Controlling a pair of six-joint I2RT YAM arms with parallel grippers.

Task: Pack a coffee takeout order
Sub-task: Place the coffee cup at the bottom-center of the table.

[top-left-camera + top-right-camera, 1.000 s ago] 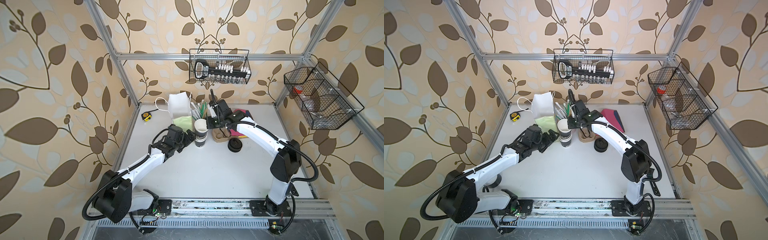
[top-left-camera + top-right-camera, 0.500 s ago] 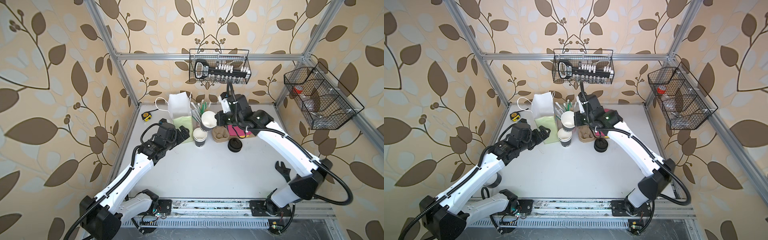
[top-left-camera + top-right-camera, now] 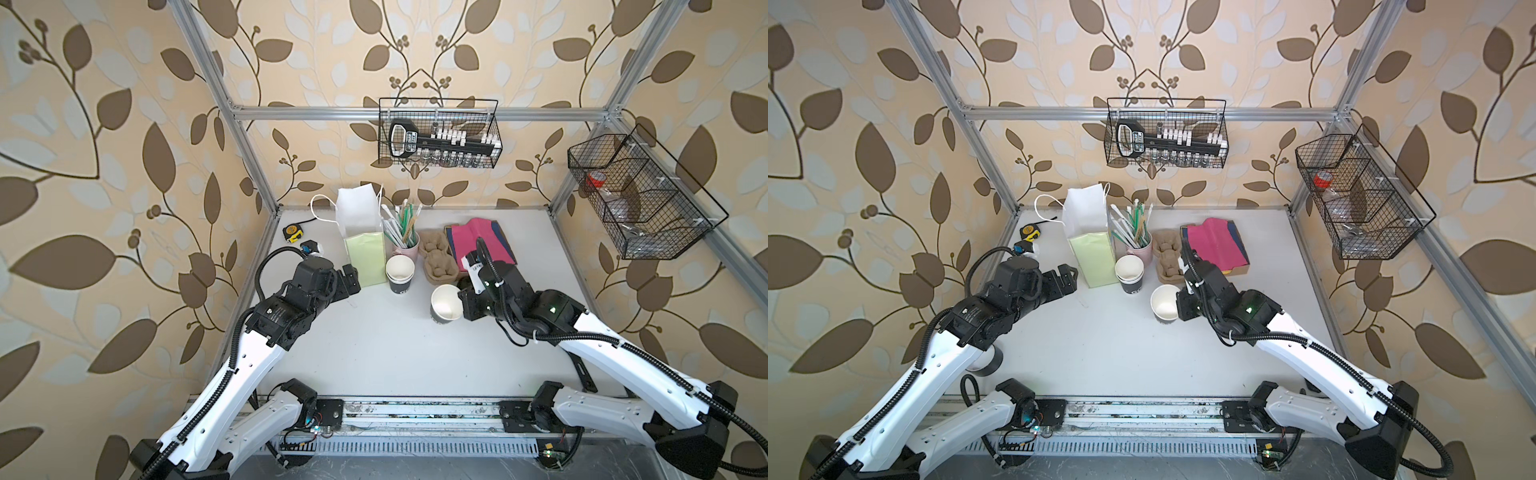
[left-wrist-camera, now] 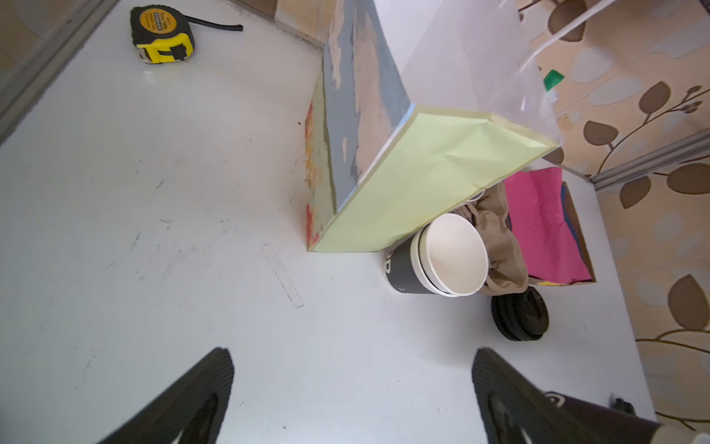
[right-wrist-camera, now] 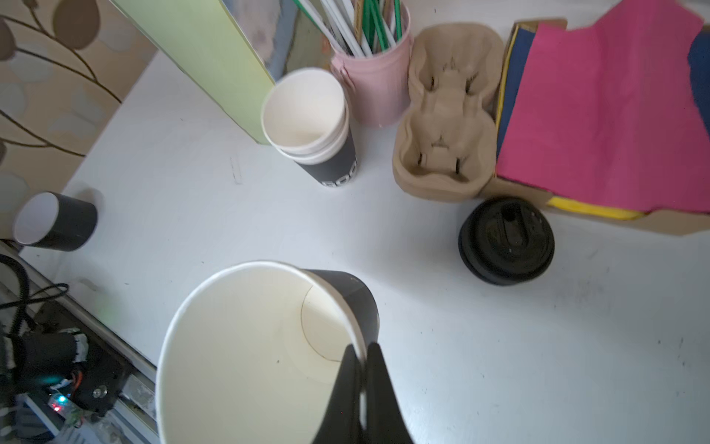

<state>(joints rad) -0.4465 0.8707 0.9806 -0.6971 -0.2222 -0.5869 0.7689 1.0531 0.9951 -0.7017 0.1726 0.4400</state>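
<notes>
Near me, R gripper [image 5: 361, 350] pinches the rim of the open dark cup [image 5: 249, 346], mid table. L gripper [image 4: 353, 353] is wide, empty. Only the wrist cams show the black lids [image 5: 505, 246] clearly. Farther back: carrier [image 3: 438, 259], with the pink napkin [image 3: 482, 241] to its right.

This looks like a robotics lab test cell rather than a real café. An aluminium frame [image 3: 374, 113] boxes in a white tabletop [image 3: 395, 353], with leaf-print wallpaper [image 3: 124, 166] covering the panels behind it. A left arm [image 3: 232, 374] and a right arm [image 3: 623, 361] are mounted on a rail [image 3: 415, 409] at the front edge. Bare wiring and a lit circuit board [image 3: 314, 430] sit below, and a tape measure [image 3: 292, 232] lies in a corner.
</notes>
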